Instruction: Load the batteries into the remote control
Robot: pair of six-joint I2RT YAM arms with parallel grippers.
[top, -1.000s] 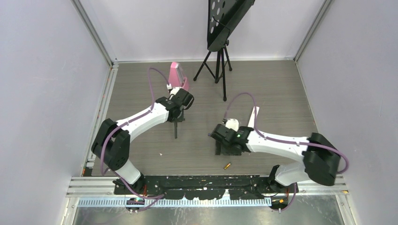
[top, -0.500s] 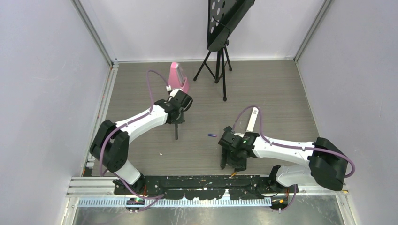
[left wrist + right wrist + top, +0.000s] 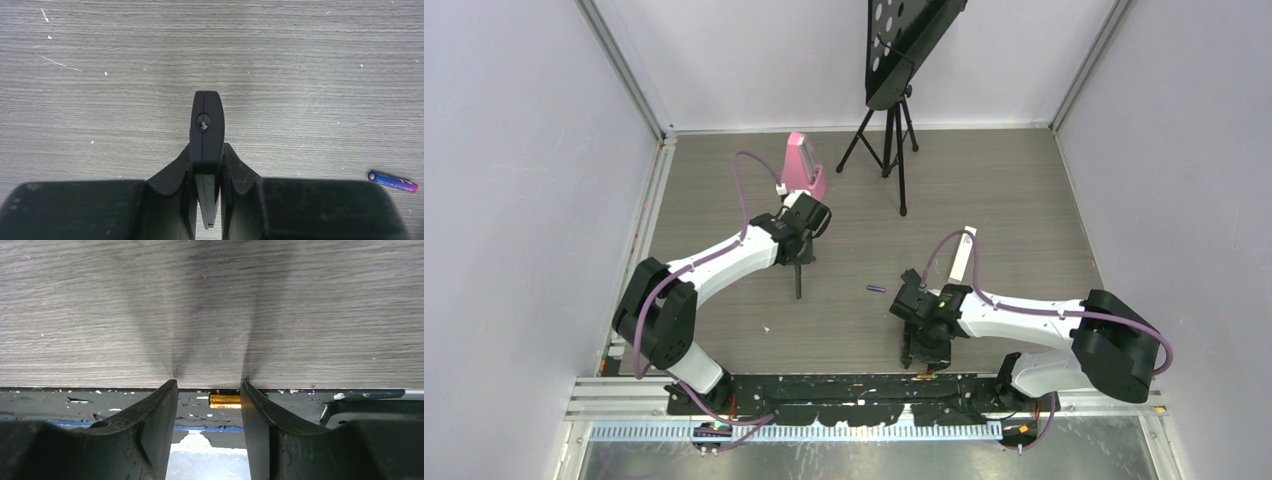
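remote control (image 3: 206,125): slim black bar, seen end-on in the left wrist view, clamped between the left fingers; in the top view it (image 3: 798,282) sticks out from the gripper toward the arm bases, over the wood table (image 3: 1014,200).
left gripper (image 3: 206,152): closed on the remote, both fingers pressed against its flat sides.
purple battery (image 3: 876,289): lies flat on the table to the right of the remote, well apart from it and touching nothing; in the left wrist view it (image 3: 392,181) shows a blue end and a magenta end.
right gripper (image 3: 209,390): jaws spread wide, nothing clamped; in the top view it (image 3: 921,352) is well right of the remote and nearer the bases, tips down at the table's near edge.
gold battery (image 3: 225,400): lies between the right fingertips, against one finger, on the dark rail (image 3: 75,402) just past the wood edge; well apart from the remote.
white remote (image 3: 963,255): flat on the table, far right of the black remote.
pink object (image 3: 801,165): stands beyond the remote, toward the back wall.
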